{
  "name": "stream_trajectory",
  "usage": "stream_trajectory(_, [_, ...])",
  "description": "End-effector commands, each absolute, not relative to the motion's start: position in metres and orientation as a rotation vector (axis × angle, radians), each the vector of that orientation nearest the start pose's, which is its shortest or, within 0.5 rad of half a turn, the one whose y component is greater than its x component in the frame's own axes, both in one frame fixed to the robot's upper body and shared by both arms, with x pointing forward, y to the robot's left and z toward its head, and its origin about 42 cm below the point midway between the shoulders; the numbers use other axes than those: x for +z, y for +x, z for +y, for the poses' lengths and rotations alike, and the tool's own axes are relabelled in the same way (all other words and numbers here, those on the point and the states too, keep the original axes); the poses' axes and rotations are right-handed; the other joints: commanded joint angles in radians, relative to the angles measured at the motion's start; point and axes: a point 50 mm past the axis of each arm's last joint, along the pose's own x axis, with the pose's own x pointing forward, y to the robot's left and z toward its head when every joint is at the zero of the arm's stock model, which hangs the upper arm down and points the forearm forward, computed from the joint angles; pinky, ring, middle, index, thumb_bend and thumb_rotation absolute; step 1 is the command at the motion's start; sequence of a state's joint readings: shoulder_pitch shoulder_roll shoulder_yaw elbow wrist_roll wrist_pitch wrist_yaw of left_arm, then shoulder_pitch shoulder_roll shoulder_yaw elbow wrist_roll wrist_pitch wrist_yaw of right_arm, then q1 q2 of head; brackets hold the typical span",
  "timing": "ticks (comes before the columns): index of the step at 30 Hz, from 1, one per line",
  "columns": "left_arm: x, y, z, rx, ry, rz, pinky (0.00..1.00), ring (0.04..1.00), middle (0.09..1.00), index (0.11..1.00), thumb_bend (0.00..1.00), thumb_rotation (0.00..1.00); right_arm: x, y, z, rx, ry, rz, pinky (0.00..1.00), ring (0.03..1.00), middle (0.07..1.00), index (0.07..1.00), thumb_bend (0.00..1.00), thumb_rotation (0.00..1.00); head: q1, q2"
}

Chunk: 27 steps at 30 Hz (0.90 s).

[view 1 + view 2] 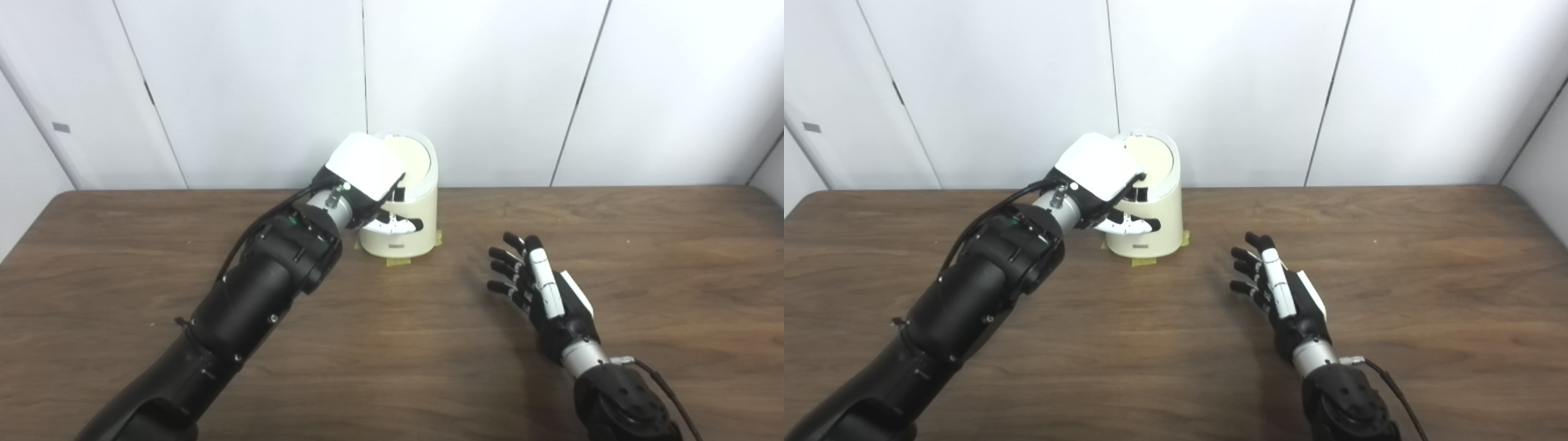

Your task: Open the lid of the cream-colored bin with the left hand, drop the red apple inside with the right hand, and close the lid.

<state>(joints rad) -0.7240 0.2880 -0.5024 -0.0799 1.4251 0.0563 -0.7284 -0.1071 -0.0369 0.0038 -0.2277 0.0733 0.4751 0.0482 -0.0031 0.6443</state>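
— So, where does your left hand stand against the cream-colored bin?

— It hangs at the bin's left front shoulder, palm cover up, with its thumb across the front wall well below the rim. Whether the fingers actually pinch anything I cannot tell; the white back of the hand hides the contact.

— And the lid?

— Its pale round face shows at the top of the bin, tilted toward me. I can't say for sure if it is shut or partly swung. I judge it to be down or nearly so.

— Your right hand?

— Empty, fingers spread and pointing away from me, low over the worktop, well to the right of the bin and nearer to me than it.

— The red apple?

— I see none anywhere, on the worktop or in either hand. My guess is it lies inside already, though I cannot see in.

— So what does the next move turn on?

— The lid lies up and right of my left hand, which is far the nearer one. Closing belongs to it.
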Motion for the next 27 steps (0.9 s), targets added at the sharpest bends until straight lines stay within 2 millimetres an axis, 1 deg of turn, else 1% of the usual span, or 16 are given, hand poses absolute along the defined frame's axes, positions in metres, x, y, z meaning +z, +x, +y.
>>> stream_trajectory(1, [0.298, 0.422, 0.128, -0.417, 2.030, -0.252, 0.88, 0.913, 0.852, 0.793, 0.55, 0.87, 0.177, 0.319, -0.203, 0.111, 0.034, 0.063, 0.78, 0.888, 0.867, 0.938, 0.52, 1.00, -0.004, 0.001])
stream_trajectory(4, [0.305, 0.417, 0.126, -0.396, 2.001, -0.277, 0.89, 0.918, 0.864, 0.823, 0.54, 0.85, 0.177, 0.320, -0.203, 0.110, 0.036, 0.063, 0.78, 0.892, 0.872, 0.940, 0.52, 1.00, -0.003, 0.000])
stream_trajectory(6, [0.315, 0.413, 0.123, -0.378, 1.967, -0.317, 0.91, 0.918, 0.865, 0.832, 0.54, 0.84, 0.178, 0.320, -0.204, 0.108, 0.034, 0.060, 0.78, 0.892, 0.875, 0.940, 0.52, 1.00, -0.004, -0.001])
stream_trajectory(7, [0.320, 0.410, 0.122, -0.369, 1.949, -0.343, 0.93, 0.925, 0.876, 0.850, 0.53, 0.87, 0.178, 0.320, -0.204, 0.109, 0.032, 0.058, 0.77, 0.889, 0.873, 0.937, 0.52, 1.00, -0.003, -0.001])
stream_trajectory(11, [0.343, 0.399, 0.117, -0.309, 1.874, -0.436, 0.91, 0.910, 0.869, 0.853, 0.51, 0.80, 0.178, 0.320, -0.204, 0.105, 0.041, 0.062, 0.78, 0.897, 0.879, 0.942, 0.50, 1.00, -0.005, -0.003])
stream_trajectory(12, [0.353, 0.395, 0.116, -0.287, 1.850, -0.450, 0.93, 0.918, 0.879, 0.863, 0.51, 0.80, 0.178, 0.320, -0.204, 0.105, 0.044, 0.063, 0.78, 0.894, 0.876, 0.939, 0.51, 1.00, -0.006, -0.003])
stream_trajectory(13, [0.360, 0.391, 0.116, -0.273, 1.835, -0.459, 0.97, 0.944, 0.908, 0.894, 0.51, 0.82, 0.178, 0.320, -0.204, 0.106, 0.045, 0.064, 0.79, 0.894, 0.876, 0.941, 0.51, 1.00, -0.006, -0.003])
stream_trajectory(15, [0.375, 0.383, 0.116, -0.228, 1.794, -0.492, 0.99, 0.963, 0.932, 0.915, 0.51, 0.82, 0.177, 0.321, -0.204, 0.107, 0.044, 0.065, 0.79, 0.897, 0.877, 0.940, 0.51, 1.00, -0.006, -0.003])
stream_trajectory(16, [0.380, 0.380, 0.117, -0.208, 1.774, -0.507, 0.99, 0.985, 0.961, 0.942, 0.49, 0.83, 0.177, 0.320, -0.204, 0.107, 0.042, 0.065, 0.79, 0.898, 0.877, 0.936, 0.51, 1.00, -0.005, -0.004])
stream_trajectory(18, [0.395, 0.373, 0.119, -0.151, 1.730, -0.532, 0.98, 0.983, 0.959, 0.942, 0.50, 0.77, 0.178, 0.320, -0.203, 0.107, 0.030, 0.064, 0.78, 0.891, 0.870, 0.926, 0.51, 1.00, -0.005, -0.004])
stream_trajectory(19, [0.401, 0.370, 0.120, -0.123, 1.714, -0.546, 0.97, 0.985, 0.963, 0.951, 0.50, 0.77, 0.178, 0.320, -0.203, 0.106, 0.029, 0.064, 0.78, 0.889, 0.869, 0.923, 0.50, 1.00, -0.009, -0.005])
stream_trajectory(20, [0.406, 0.366, 0.123, -0.096, 1.698, -0.561, 0.94, 0.981, 0.963, 0.951, 0.50, 0.76, 0.178, 0.321, -0.203, 0.106, 0.030, 0.063, 0.78, 0.887, 0.866, 0.919, 0.51, 1.00, -0.009, -0.005])
stream_trajectory(22, [0.412, 0.358, 0.131, -0.051, 1.653, -0.595, 0.94, 0.971, 0.962, 0.953, 0.48, 0.75, 0.178, 0.321, -0.202, 0.108, 0.032, 0.062, 0.78, 0.889, 0.868, 0.918, 0.50, 1.00, -0.012, -0.004])
stream_trajectory(24, [0.412, 0.350, 0.142, -0.006, 1.593, -0.606, 0.97, 0.976, 0.961, 0.950, 0.47, 0.74, 0.178, 0.322, -0.202, 0.110, 0.034, 0.061, 0.78, 0.893, 0.872, 0.919, 0.50, 1.00, -0.013, -0.004])
stream_trajectory(26, [0.406, 0.344, 0.153, 0.020, 1.514, -0.594, 0.98, 0.986, 0.969, 0.955, 0.46, 0.75, 0.179, 0.322, -0.203, 0.113, 0.036, 0.057, 0.78, 0.893, 0.874, 0.920, 0.50, 1.00, -0.012, -0.006])
stream_trajectory(27, [0.399, 0.342, 0.160, 0.028, 1.464, -0.591, 0.95, 0.988, 0.977, 0.954, 0.46, 0.74, 0.179, 0.322, -0.204, 0.111, 0.037, 0.056, 0.78, 0.893, 0.875, 0.921, 0.50, 1.00, -0.012, -0.005])
